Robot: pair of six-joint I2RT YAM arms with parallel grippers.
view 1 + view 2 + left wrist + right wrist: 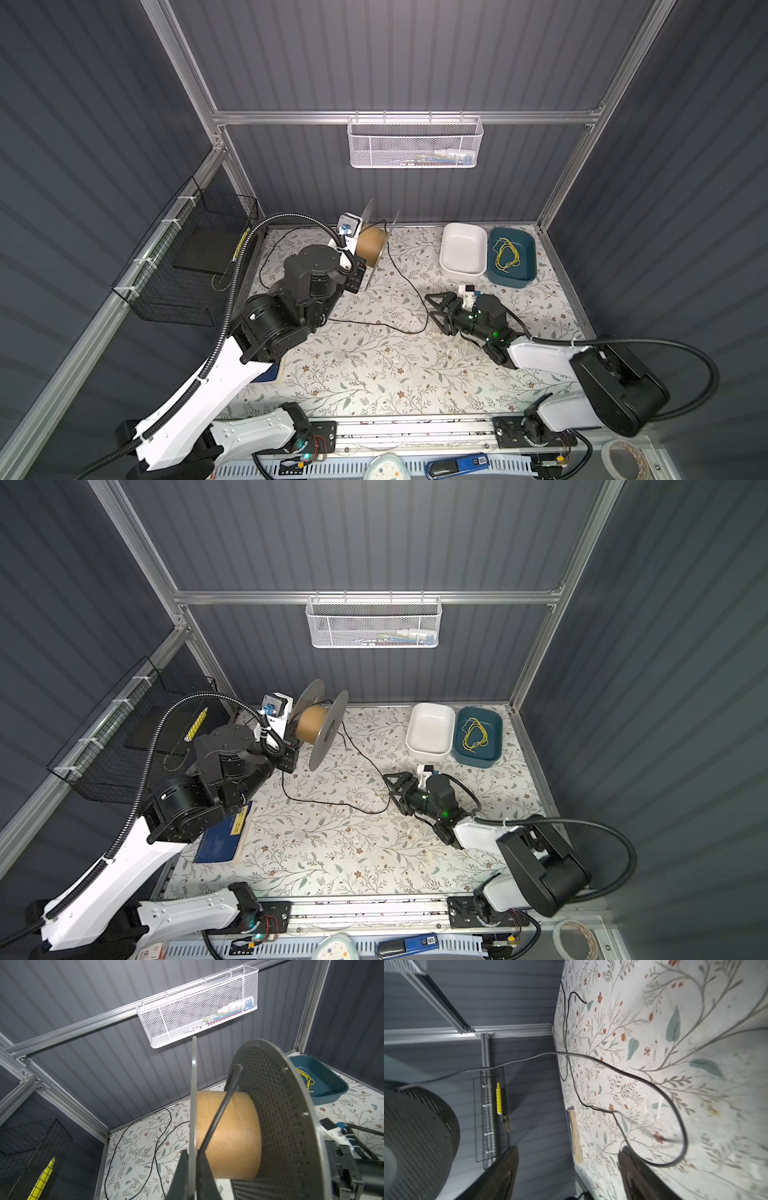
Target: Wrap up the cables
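Left tool (193, 1153) clamped shut on the spool (228, 1136) flange; right tool (436, 313) spread wide and empty, just beside the slack. The cable (220, 1111) has a single strand across the spool core, and the rest sprawls in loose loops over the surface (374, 374). Barely started, I'd say, with nearly all the winding left.

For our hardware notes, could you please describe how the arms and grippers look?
The left arm and right arm have white shells and black joint housings; the left gripper and right gripper are black. Ribbed black conduits trail along both. Small green lights glow at the right wrist.
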